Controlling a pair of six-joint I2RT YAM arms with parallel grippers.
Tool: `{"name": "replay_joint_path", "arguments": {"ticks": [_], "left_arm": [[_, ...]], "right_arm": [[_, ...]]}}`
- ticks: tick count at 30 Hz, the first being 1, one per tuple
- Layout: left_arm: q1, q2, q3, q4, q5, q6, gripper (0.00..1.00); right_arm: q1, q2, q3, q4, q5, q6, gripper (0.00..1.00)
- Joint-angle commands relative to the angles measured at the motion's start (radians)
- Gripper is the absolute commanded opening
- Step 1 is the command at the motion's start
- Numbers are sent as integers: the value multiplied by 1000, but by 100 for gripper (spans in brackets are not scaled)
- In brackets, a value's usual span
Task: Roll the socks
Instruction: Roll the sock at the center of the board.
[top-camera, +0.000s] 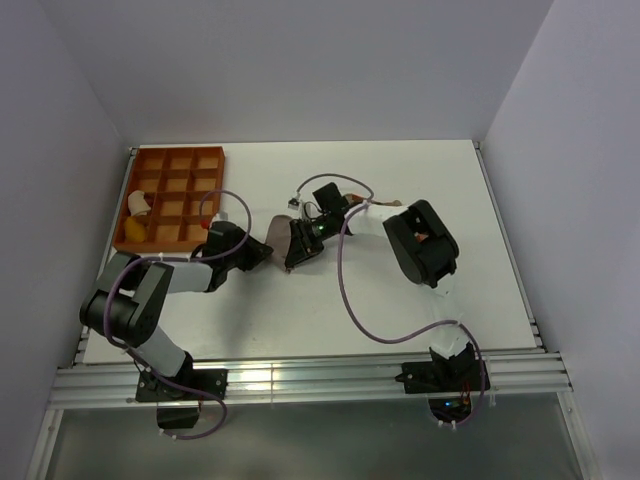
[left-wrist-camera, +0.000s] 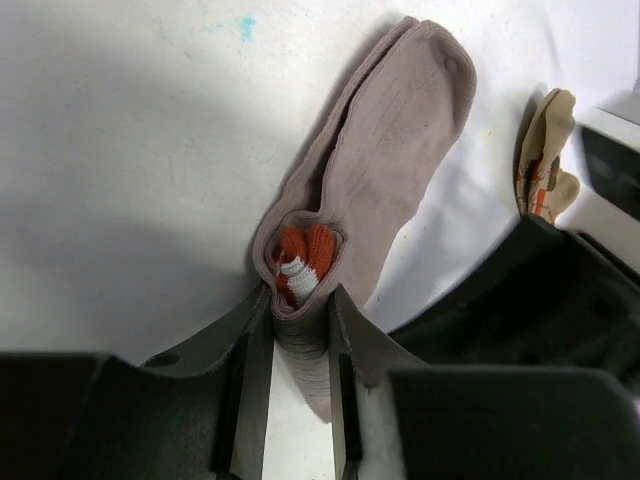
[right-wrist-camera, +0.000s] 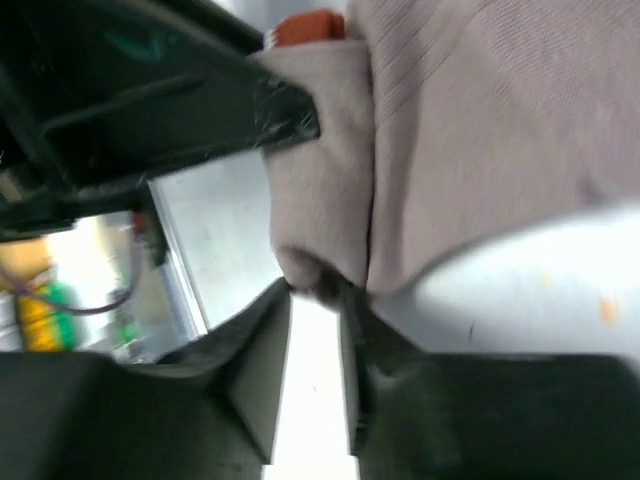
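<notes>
The grey-brown sock (left-wrist-camera: 390, 150) lies flat on the white table, its red-and-white cuff (left-wrist-camera: 300, 265) tucked into the folded near end. My left gripper (left-wrist-camera: 300, 300) is shut on that folded end, fabric pinched between its fingers. From above, both grippers meet at the sock (top-camera: 281, 226): the left gripper (top-camera: 262, 252) from the left, the right gripper (top-camera: 298, 250) from the right. In the right wrist view my right gripper (right-wrist-camera: 318, 295) has its jaws apart, a fold of the sock (right-wrist-camera: 450, 150) just touching the fingertips. The tan argyle sock (left-wrist-camera: 545, 150) lies beyond the right gripper.
An orange compartment tray (top-camera: 180, 152) stands at the back left with a white and a yellow item (top-camera: 136, 225) in its left cells. The table ends at a metal rail (top-camera: 300, 378) by the arm bases. White walls close in both sides.
</notes>
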Motion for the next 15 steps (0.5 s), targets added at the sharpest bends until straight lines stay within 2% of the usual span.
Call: {"name": "replay_joint_path", "arguments": {"ticks": [1,2,4,5,8,13,15], "left_arm": [[-9,28,41,-135,-20,63,9],[-9,34,53,-148,-17,71,7],[-12,45,87,-193,-16,100,5],[-13,49,99,-207,-4,111,5],[-15,74,156,-280,10,154,4],[-15,109,248,-380,39,207,4],[-15,112,269,-408,50,218,4]], "right_arm": [[5,-166,-89,64,143,-98,36],[8,-229,-113,83,166,-110,43],[25,-292,-193,148,258,-164,52],[34,-350,-221,171,296,-184,62],[91,-444,-325,274,483,-299,67],[217,-504,-463,418,839,-463,70],[273,-500,-488,474,898,-506,70]]}}
